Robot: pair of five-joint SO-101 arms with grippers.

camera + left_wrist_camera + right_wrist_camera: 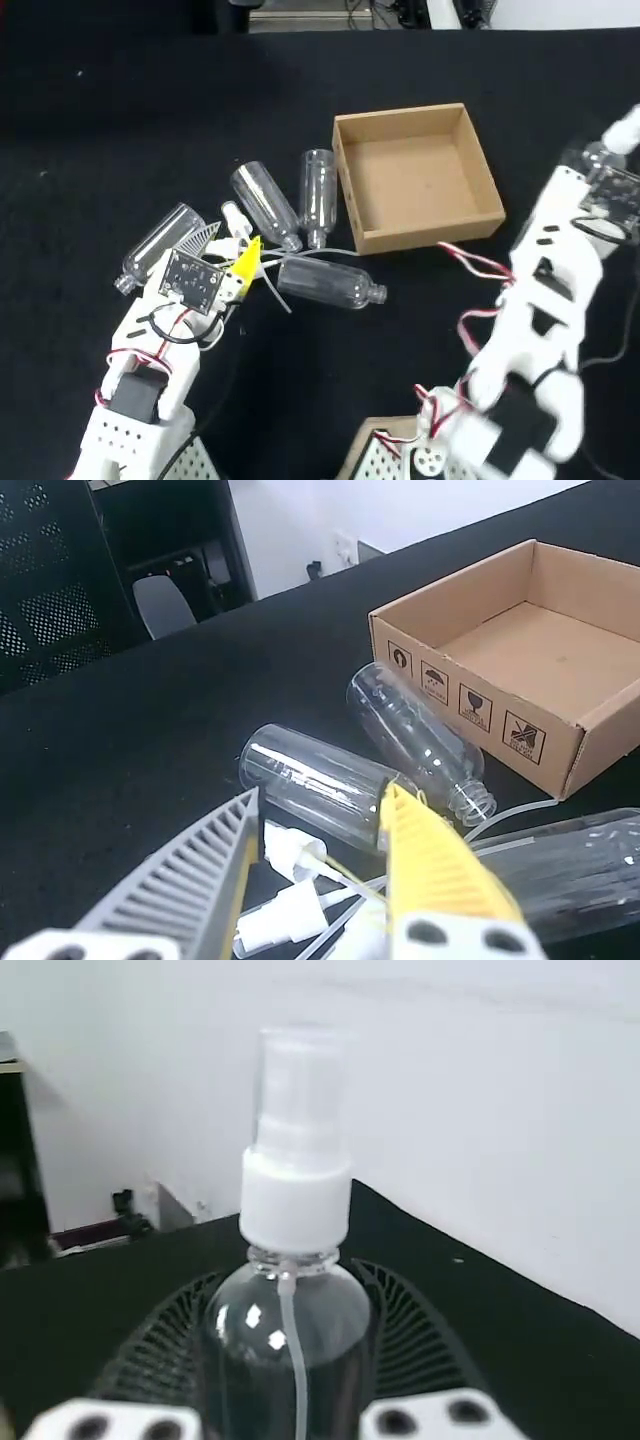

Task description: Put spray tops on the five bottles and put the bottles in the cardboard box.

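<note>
Your table is covered in black cloth. At 12 o'clock, past its far edge, dark cables lie on pale floor. A white wall stands behind; a black perforated cabinet sits near a grey rounded object.

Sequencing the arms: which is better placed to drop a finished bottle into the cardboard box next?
Right: right pincer holds a bottle with spray top fitted, near the cardboard box; left pincer is open, empty.
</note>
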